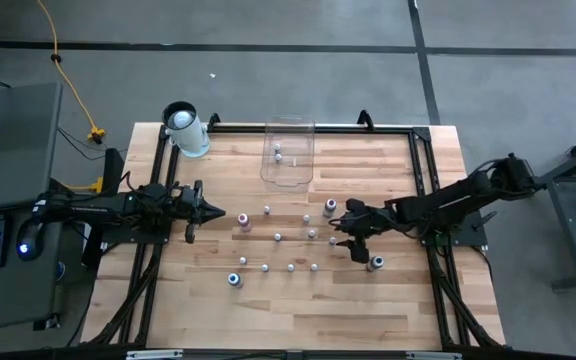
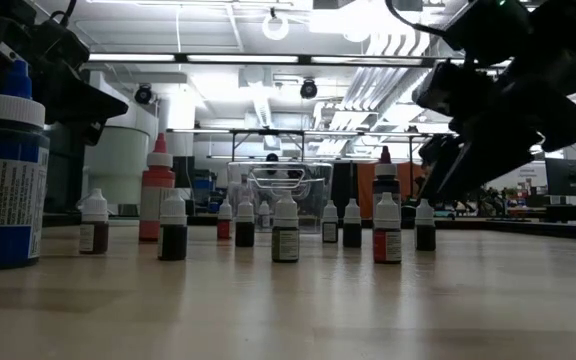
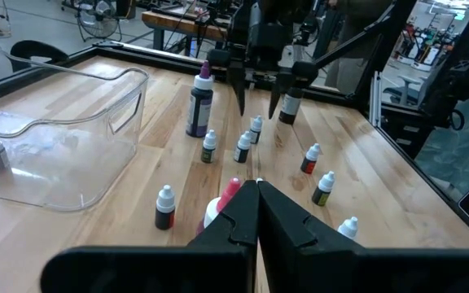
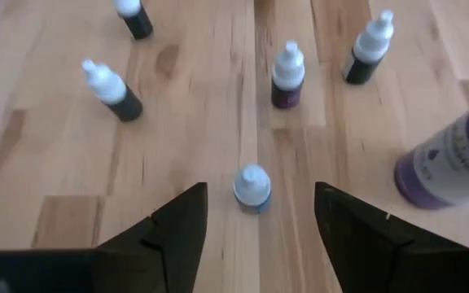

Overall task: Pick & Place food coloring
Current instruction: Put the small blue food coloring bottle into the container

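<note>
Upright bottle [image 4: 252,187] between right pincer [image 4: 254,224] fingers

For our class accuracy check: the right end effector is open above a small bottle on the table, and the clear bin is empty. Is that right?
Not quite. The clear bin is not empty: the high view shows two small bottles inside it. The rest holds: the right end effector is open above a small bottle, as the right wrist view shows.
</note>
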`<move>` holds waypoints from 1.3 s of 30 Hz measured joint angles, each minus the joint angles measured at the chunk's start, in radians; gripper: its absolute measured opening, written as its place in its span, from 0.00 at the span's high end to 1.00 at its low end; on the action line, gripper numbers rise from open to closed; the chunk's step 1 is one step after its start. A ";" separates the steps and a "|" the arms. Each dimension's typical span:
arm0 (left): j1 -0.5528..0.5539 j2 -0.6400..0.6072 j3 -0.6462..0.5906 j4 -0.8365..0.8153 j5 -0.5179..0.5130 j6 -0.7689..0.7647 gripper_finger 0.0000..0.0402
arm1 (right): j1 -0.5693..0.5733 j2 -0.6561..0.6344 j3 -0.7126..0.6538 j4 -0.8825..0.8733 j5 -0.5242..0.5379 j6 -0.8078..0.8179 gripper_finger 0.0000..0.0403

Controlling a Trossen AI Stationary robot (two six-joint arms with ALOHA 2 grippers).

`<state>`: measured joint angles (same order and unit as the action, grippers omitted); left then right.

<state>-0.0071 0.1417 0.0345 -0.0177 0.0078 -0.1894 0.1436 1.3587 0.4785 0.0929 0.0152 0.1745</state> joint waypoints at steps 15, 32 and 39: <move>0.000 0.000 0.000 0.000 0.000 0.000 1.00 | -0.014 0.064 0.091 -0.107 -0.043 0.000 0.54; 0.000 0.000 0.000 0.000 0.000 0.000 1.00 | -0.026 0.064 0.092 -0.107 -0.054 0.000 0.67; 0.000 0.000 0.000 0.000 0.000 0.000 1.00 | -0.026 0.116 0.092 -0.064 -0.077 0.004 0.67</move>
<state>-0.0069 0.1416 0.0345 -0.0176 0.0078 -0.1894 0.1173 1.4747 0.5701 0.0288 -0.0615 0.1785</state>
